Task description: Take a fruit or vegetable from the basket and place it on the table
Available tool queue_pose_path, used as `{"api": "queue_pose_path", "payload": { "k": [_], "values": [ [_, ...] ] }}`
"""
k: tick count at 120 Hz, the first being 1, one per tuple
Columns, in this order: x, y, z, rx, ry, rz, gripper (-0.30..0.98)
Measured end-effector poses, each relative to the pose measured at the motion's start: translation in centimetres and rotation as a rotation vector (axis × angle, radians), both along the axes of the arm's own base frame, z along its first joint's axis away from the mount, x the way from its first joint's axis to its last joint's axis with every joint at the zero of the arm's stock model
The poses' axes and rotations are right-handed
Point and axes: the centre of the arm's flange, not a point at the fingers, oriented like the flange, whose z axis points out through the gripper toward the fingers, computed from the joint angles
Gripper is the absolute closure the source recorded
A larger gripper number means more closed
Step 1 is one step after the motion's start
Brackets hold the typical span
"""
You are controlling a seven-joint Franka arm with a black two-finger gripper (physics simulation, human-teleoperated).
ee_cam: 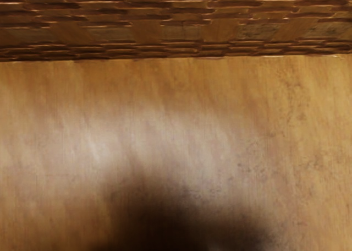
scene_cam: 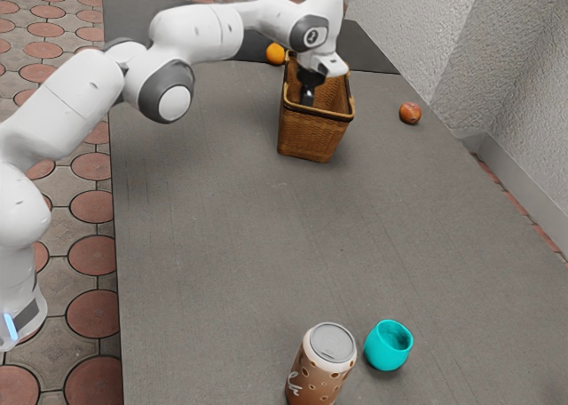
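Exterior view: my gripper point(scene_cam: 308, 95) was inside the basket point(scene_cam: 310, 137), open or closed I could not tell; an orange fruit point(scene_cam: 275, 53) and a reddish fruit point(scene_cam: 409, 113) lay outside, on the table point(scene_cam: 222, 210), placement possibly achieved. Wrist view: a dark blur point(ee_cam: 181, 229) crossed the basket floor point(ee_cam: 308, 152), any grasp unconfirmed.

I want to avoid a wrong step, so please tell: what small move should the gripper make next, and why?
I would probably raise the gripper slightly: it is down inside the basket, and I cannot tell whether the dark blur over its floor is fruit or shadow.
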Motion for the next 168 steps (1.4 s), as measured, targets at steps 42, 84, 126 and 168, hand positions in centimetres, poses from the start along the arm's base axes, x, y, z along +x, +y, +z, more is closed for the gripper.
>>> {"api": "queue_pose_path", "payload": {
  "k": [42,84,126,168],
  "values": [
    [-0.8,0.5,-0.8,-0.034,0.029,0.026,0.00],
    [-1.2,0.5,-3.5,-0.081,0.082,0.048,0.03],
    [-1.2,0.6,-2.9,-0.079,0.073,0.052,0.18],
    [-1.7,1.4,-0.4,-0.028,0.037,0.068,0.69]
  ]
}}
